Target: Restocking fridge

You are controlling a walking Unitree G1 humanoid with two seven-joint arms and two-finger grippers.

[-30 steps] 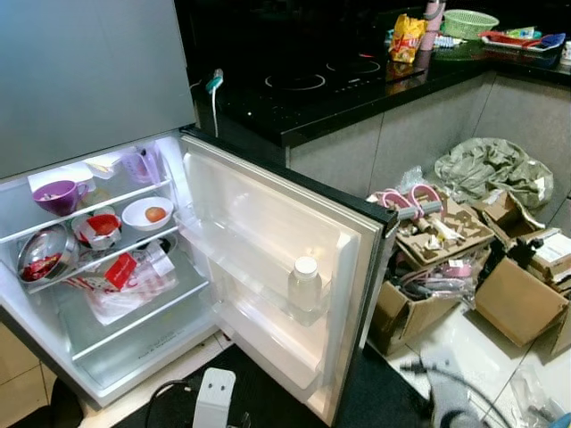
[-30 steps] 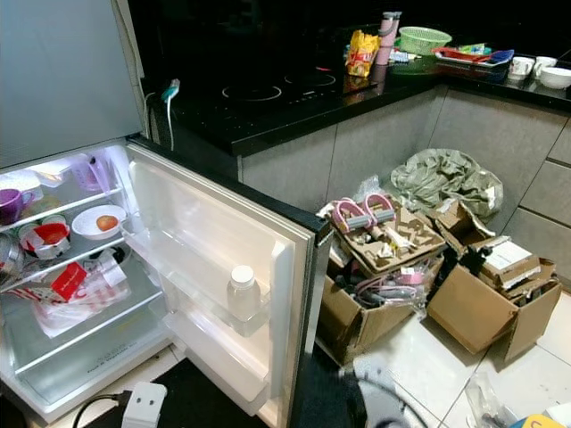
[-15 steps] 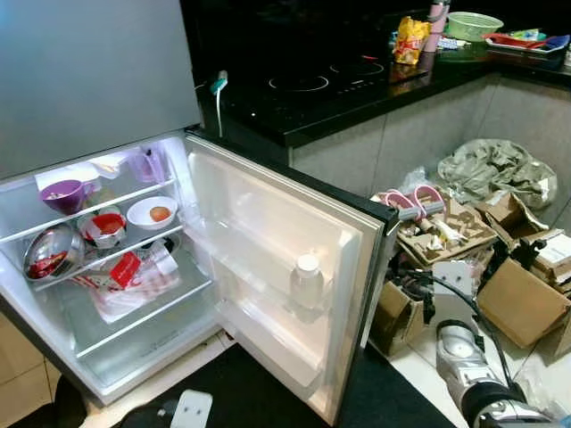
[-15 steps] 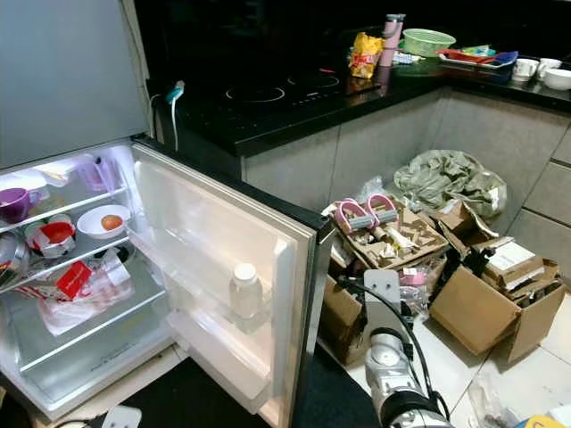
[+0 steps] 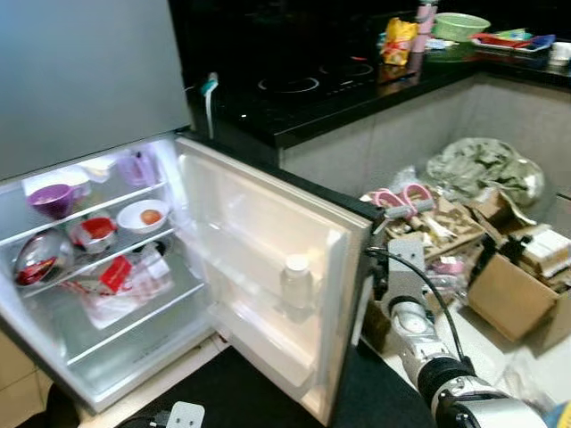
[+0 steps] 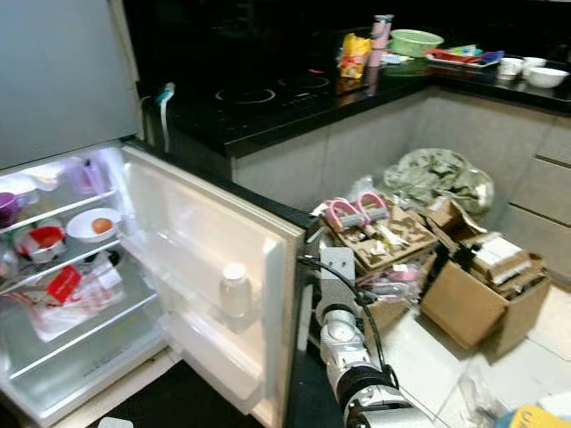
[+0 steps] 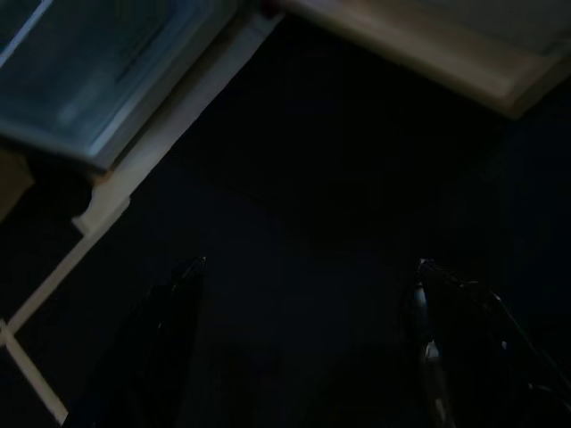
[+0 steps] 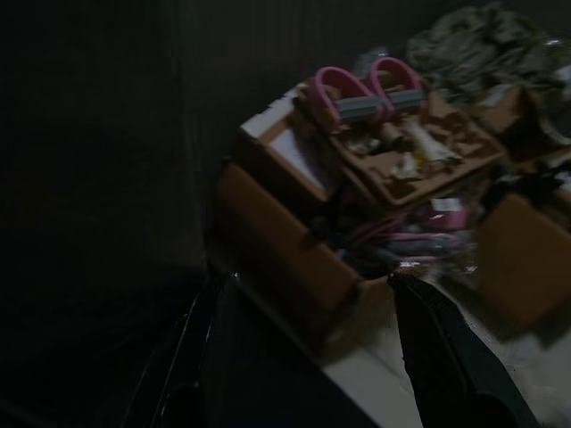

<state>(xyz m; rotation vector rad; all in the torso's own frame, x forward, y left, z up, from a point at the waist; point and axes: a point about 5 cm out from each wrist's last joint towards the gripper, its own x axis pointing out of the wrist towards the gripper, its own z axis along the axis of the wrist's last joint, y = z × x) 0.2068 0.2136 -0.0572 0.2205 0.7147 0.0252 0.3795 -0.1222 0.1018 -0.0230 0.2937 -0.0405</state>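
Your right hand is raised beside the outer edge of the open fridge door, its two black fingers spread apart and empty, facing brown cardboard boxes on the floor. Your left hand hangs low over dark floor, fingers apart, empty. A white-capped clear plastic bottle stands in the glossy white door shelf. Inside the fridge, wire-edged shelves carry a purple cup, a white bowl and a steel bowl. The boxes hold pink-handled clutter, hard to make out. A black countertop runs behind.
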